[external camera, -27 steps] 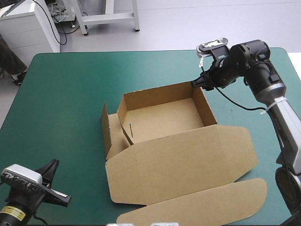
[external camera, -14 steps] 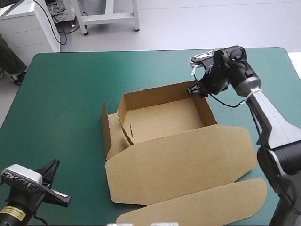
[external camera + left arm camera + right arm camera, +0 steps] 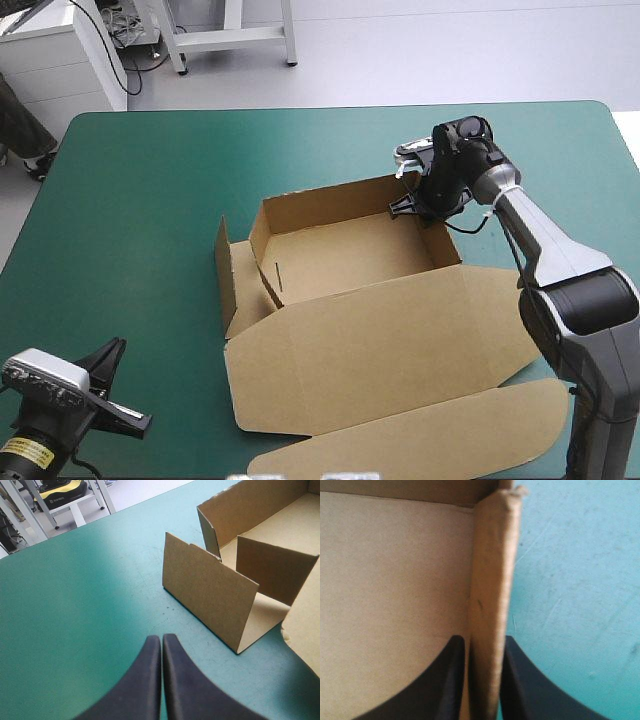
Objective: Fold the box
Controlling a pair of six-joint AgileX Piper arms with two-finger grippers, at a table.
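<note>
Right wrist view: the right tool (image 3: 485, 641) is closing on the box (image 3: 490, 570). Its black fingers (image 3: 451, 680) sit nearly together, one inside and one outside an upright brown wall, with the board edge running up between them. The picture is too close to show which wall this is.

From the high view, the right tool (image 3: 405, 206) sits at the tray's far right corner, and the wrist hides its fingertips. The box (image 3: 380, 330) lies mid-tabletop (image 3: 150, 200) as an open tray. Its lid lies flat toward the near edge, and the lid's tip runs to the picture's bottom edge.

On the left wrist view the left tool (image 3: 161, 639) has its fingers pressed together in one point. It holds nothing and is over the teal-green cover (image 3: 75, 605), apart from a loose side flap (image 3: 210, 592) that stands upright ahead of it.
</note>
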